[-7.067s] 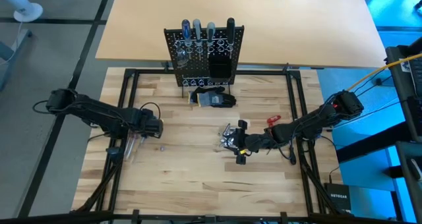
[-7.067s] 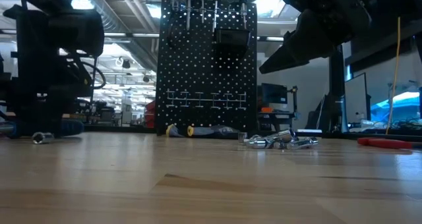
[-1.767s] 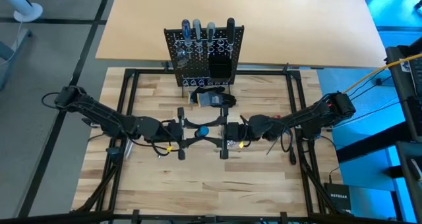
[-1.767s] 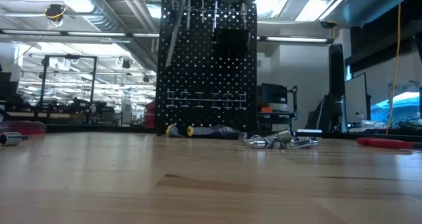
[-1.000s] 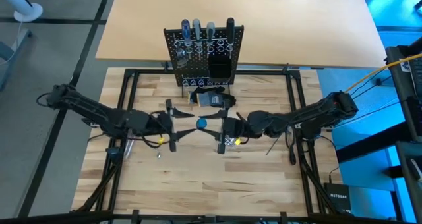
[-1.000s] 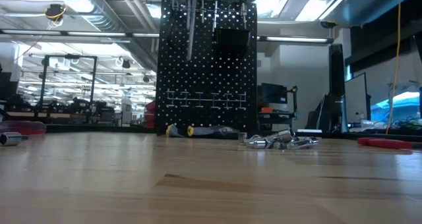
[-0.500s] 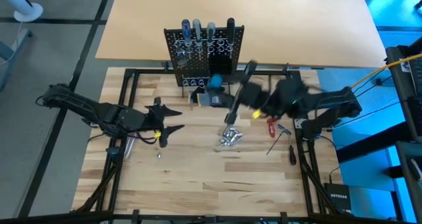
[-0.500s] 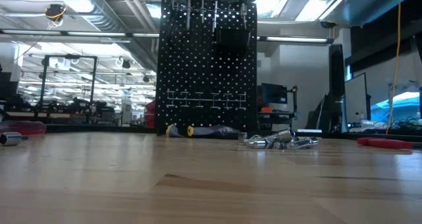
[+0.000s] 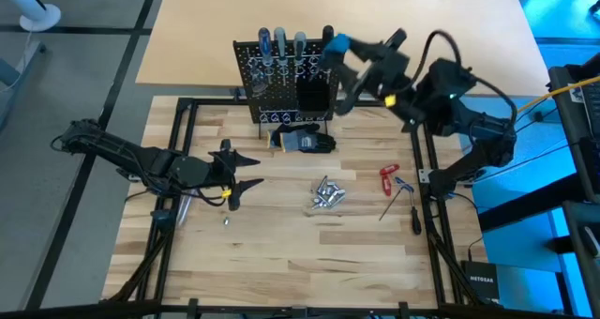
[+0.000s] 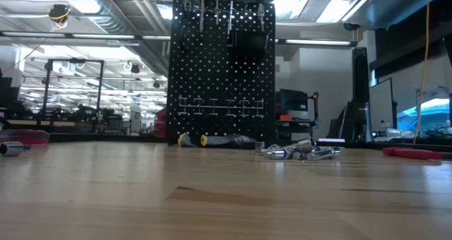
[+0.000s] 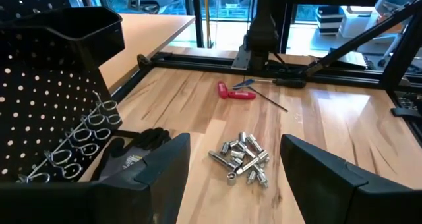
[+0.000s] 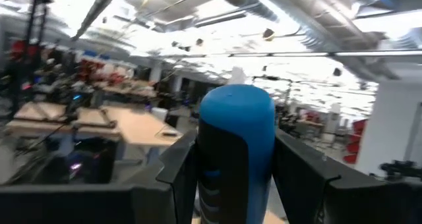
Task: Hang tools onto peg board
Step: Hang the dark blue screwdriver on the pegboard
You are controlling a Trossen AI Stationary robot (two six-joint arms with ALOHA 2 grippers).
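Up high by the peg board (image 9: 291, 75), the right gripper (image 9: 349, 66) has its jaws clamped on a blue-handled screwdriver (image 9: 336, 46), blue end pointing up. The right wrist view shows that handle (image 12: 236, 151) squeezed between both fingers; the low view misses it, catching the board (image 10: 221, 70) and silver pieces (image 10: 300, 152) on the desk (image 10: 212, 198). The left gripper (image 9: 236, 169) hovers well above the desk, jaws spread wide, empty.
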